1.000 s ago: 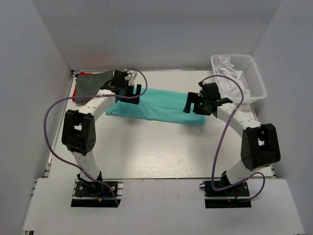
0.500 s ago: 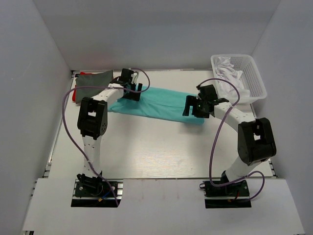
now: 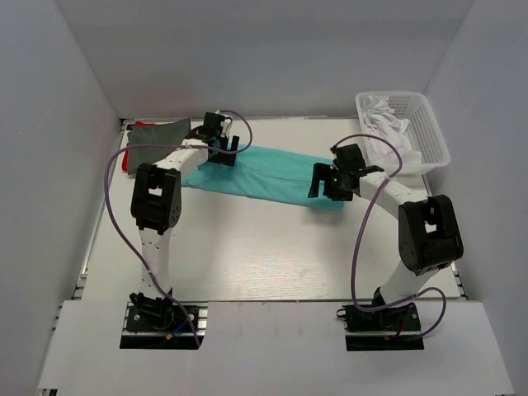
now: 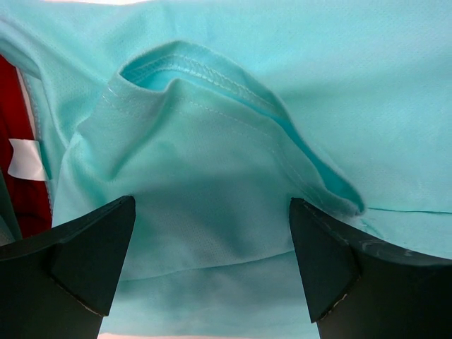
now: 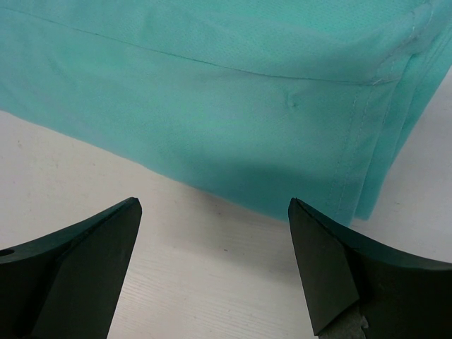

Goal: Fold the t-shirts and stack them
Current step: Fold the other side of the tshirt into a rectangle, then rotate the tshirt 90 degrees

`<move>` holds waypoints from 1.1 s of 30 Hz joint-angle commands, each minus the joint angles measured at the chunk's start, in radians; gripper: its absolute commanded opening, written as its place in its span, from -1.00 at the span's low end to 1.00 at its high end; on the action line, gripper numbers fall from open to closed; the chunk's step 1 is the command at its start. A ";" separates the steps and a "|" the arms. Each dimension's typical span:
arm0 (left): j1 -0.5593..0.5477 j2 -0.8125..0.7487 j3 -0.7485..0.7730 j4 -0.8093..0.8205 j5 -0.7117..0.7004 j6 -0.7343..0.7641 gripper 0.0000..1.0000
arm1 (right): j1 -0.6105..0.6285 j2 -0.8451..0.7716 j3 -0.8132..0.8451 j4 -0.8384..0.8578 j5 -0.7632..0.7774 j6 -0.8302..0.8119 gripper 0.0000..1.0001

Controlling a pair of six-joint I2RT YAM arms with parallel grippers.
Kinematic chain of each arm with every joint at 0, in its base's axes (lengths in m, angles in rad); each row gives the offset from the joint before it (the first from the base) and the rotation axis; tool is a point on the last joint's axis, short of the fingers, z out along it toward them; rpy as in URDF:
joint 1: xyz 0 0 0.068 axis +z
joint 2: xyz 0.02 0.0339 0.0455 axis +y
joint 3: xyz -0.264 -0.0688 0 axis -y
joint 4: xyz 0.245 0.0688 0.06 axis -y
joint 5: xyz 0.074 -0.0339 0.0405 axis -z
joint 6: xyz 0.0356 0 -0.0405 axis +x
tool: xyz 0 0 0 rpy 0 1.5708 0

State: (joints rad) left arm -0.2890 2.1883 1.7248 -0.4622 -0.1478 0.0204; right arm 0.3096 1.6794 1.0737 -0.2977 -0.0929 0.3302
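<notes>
A mint-teal t-shirt (image 3: 272, 175) lies folded into a long strip across the middle of the table. My left gripper (image 3: 221, 150) hangs open over its left end; in the left wrist view the teal shirt's sleeve opening lies just ahead of the left gripper (image 4: 212, 265), cloth spanning the gap below the fingers. My right gripper (image 3: 324, 181) stands open at the strip's right end, where the teal hem corner (image 5: 360, 141) shows ahead of the right gripper (image 5: 212, 265), bare table beneath it. A dark grey t-shirt (image 3: 157, 136) rests on a red t-shirt (image 3: 125, 162) at the back left.
A white lattice basket (image 3: 425, 136) holding white cloth (image 3: 381, 111) stands at the back right. The red shirt's edge with a white label (image 4: 25, 159) lies close to my left finger. White walls close in the left, back and right sides of the table (image 3: 247, 256).
The left arm has swung inward and carried its gripper a little back over the teal shirt's left end. The right gripper has come down slightly. Both stay open.
</notes>
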 commanded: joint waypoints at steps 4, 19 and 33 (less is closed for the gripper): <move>0.002 0.042 0.079 0.025 -0.025 0.010 1.00 | -0.001 0.011 0.034 -0.011 0.007 -0.019 0.81; 0.011 0.107 0.130 0.085 -0.059 0.030 1.00 | 0.003 0.054 0.046 -0.003 -0.016 -0.011 0.81; -0.009 0.240 0.225 0.086 0.229 -0.080 1.00 | 0.035 0.004 -0.101 -0.024 -0.030 0.007 0.80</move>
State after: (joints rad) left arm -0.2829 2.3962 1.9236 -0.3496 -0.0692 -0.0017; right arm 0.3244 1.7344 1.0309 -0.2882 -0.1005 0.3313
